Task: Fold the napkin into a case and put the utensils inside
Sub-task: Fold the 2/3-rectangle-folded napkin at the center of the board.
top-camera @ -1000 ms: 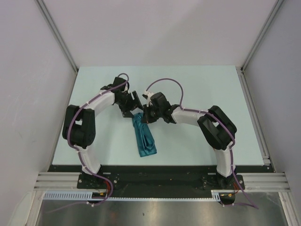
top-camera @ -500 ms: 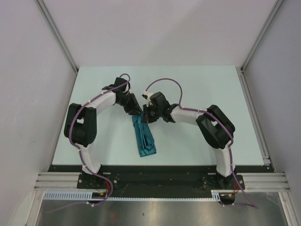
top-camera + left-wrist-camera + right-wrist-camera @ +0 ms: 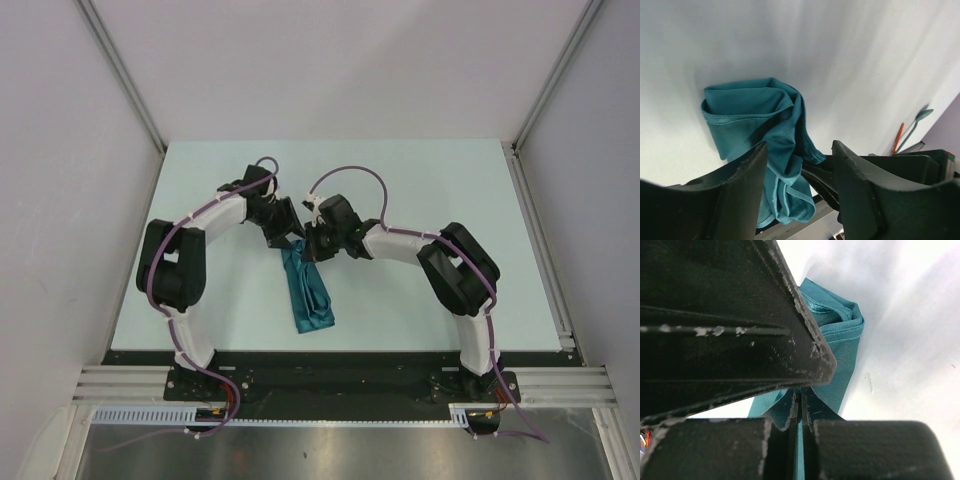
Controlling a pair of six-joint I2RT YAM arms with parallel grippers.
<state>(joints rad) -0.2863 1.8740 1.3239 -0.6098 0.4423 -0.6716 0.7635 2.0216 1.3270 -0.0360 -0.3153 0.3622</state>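
Note:
The teal napkin point(image 3: 309, 296) lies as a long narrow folded strip on the table, running from the grippers toward the near edge. My right gripper point(image 3: 309, 250) is shut on the napkin's point(image 3: 840, 347) far end, and a thin cloth edge shows pinched between its fingers point(image 3: 790, 412). My left gripper point(image 3: 289, 237) is open right beside it. Loose folds of the napkin point(image 3: 752, 117) hang between the left gripper's fingers point(image 3: 747, 185), which stand apart. An orange-red utensil point(image 3: 897, 138) shows small at the far right of the left wrist view; the top view does not show it.
A slim teal-green spoon-like thing point(image 3: 918, 123) lies beside the orange-red utensil. The pale table point(image 3: 420, 180) is walled by grey panels on the left, back and right. Both arms arch over the table's middle and meet at the napkin's far end.
My left gripper has barely moved, still close to the napkin's far end and the right gripper. The right gripper keeps its hold. The napkin has hardly moved.

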